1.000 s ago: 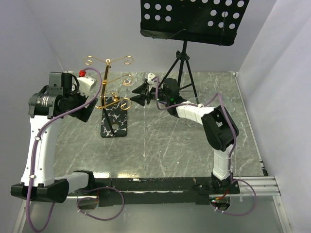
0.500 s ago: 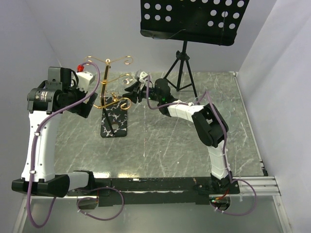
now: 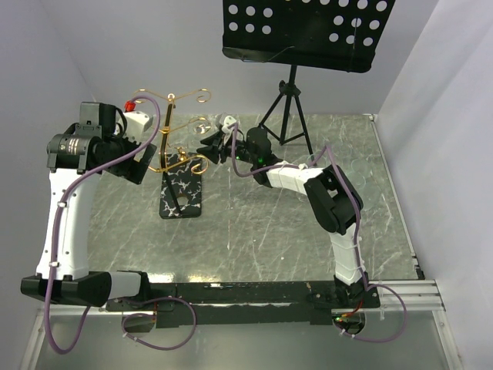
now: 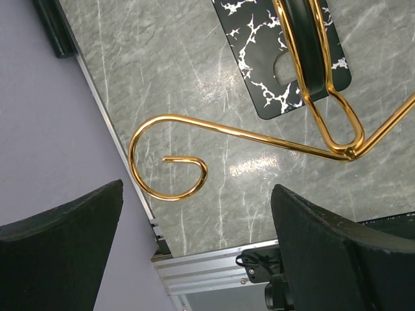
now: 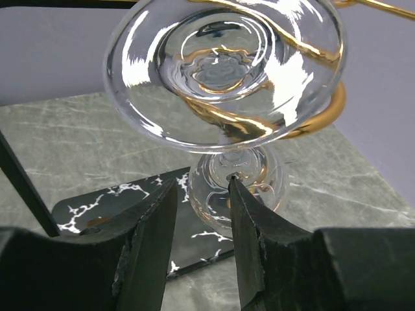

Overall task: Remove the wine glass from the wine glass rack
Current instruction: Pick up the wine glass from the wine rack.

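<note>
On the right side of the wine glass rack (image 3: 182, 194), the wine glass (image 5: 224, 71) is hanging upside down from one curled gold arm, with its foot uppermost, resting on the curl, and its bowl pointing down toward the surface (image 3: 254, 231).

The right hand (image 5: 201, 188) is hovering just to the right of the rack, level with the glass. Its fingers (image 5: 149, 240) are standing a narrow gap apart, one on each side of the place where the stem is meeting the bowl. Whether they are clamping the glass or only flanking it cannot be told.

The left hand (image 4: 198, 191) is hovering on the left side of the rack, with its fingers spread wide and gripping nothing. One spiral-ended arm of the rack is showing between them, farther off and touching neither. The rack's black, white-veined base (image 4: 259, 52) is lying flat on the surface below that arm.

To the right of the rack and farther back, a black music stand (image 3: 308, 31) is standing on its tripod.
</note>
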Action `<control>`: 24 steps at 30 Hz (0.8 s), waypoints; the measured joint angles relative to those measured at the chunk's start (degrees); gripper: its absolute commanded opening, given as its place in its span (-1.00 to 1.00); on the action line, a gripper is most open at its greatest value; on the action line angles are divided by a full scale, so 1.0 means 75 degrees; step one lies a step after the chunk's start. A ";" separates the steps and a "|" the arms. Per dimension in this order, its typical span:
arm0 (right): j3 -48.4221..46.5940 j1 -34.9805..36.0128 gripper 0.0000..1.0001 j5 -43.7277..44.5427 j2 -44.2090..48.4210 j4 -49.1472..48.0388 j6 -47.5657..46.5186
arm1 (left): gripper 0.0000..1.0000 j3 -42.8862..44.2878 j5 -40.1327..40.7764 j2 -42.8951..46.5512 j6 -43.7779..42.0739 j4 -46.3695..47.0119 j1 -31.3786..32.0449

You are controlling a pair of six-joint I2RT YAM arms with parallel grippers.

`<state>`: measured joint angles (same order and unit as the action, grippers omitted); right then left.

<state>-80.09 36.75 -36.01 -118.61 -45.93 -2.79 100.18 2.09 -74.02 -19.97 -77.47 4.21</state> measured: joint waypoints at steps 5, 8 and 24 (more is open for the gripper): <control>0.0079 0.0000 -0.05 0.0175 0.0035 -0.0073 -0.0271 | 0.99 0.0017 -0.0026 0.0000 0.0000 0.0000 0.0000; 0.0082 0.0000 -0.02 0.0204 0.0035 -0.0111 -0.0297 | 0.99 0.0017 -0.0032 0.0000 0.0000 0.0000 0.0000; 0.0143 0.0003 -0.06 0.0414 0.0038 -0.0251 -0.0265 | 0.99 0.0017 -0.0073 0.0003 0.0003 0.0000 0.0000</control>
<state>-79.02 36.77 -32.91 -118.32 -47.81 -4.78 100.31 1.54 -74.00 -19.94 -77.47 4.21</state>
